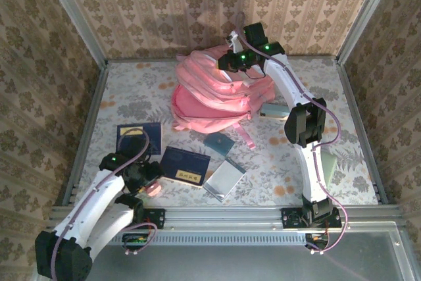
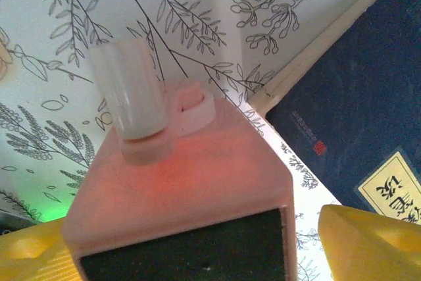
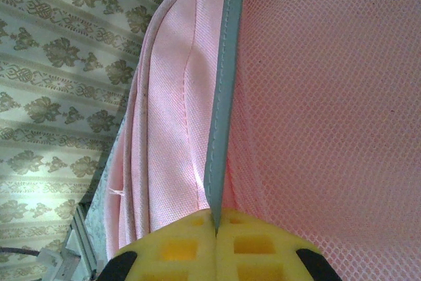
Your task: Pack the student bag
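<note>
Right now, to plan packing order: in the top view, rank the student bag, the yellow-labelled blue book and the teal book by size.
Largest: student bag.
Then: yellow-labelled blue book.
Smallest: teal book.

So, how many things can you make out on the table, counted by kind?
Pink student bag: 1
Dark blue books: 2
Small teal book: 1
Grey notebook: 1
Pink container with pale cap: 1
Pale box beside the bag: 1
Total: 7

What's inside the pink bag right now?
The bag shows only outer pink fabric and mesh, with the right claw shut on its grey seam; its inside and any contents are covered.
</note>
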Motion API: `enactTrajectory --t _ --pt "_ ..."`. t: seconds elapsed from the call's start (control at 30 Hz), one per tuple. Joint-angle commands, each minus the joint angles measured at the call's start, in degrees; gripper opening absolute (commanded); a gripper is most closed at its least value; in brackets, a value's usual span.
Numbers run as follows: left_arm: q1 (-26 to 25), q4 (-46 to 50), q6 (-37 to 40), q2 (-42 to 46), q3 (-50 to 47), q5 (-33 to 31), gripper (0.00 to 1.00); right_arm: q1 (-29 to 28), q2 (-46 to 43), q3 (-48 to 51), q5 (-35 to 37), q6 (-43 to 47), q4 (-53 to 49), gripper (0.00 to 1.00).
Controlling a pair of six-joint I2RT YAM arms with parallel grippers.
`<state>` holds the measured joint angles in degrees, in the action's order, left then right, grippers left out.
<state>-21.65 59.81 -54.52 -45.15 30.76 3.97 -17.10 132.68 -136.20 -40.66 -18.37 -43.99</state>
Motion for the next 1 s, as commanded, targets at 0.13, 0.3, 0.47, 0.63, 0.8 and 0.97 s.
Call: enactTrajectory --t 0.13,0.3,0.47,0.63,0.8,0.97 --pt "0.29 1.77 -1.45 -1.52 -0.21 -1.56 0.7 0.19 -3.66 0.37 0.03 -0.31 0.62 0.0" --pt "0.29 2.26 -1.99 -2.32 0.73 -2.45 0.52 0.2 -3.75 0.41 -0.1 -0.32 0.65 0.0" --pt "0.3 4.64 -1.84 -2.01 3.87 -3.5 0.32 0.15 -3.97 0.41 0.04 -0.14 0.46 0.0" --pt "0.31 11.35 -1.93 -2.06 11.47 -7.26 0.26 0.2 -4.96 0.37 -0.02 -0.11 0.36 0.0" --pt "0.84 14.04 0.8 -3.64 21.9 -9.05 0.24 0.61 -6.72 0.41 -1.7 -1.27 1.21 0.0" --pt "4.52 6.05 4.97 -8.1 28.41 -2.83 0.23 1.62 -9.23 2.44 -6.05 -4.85 4.89 0.0"
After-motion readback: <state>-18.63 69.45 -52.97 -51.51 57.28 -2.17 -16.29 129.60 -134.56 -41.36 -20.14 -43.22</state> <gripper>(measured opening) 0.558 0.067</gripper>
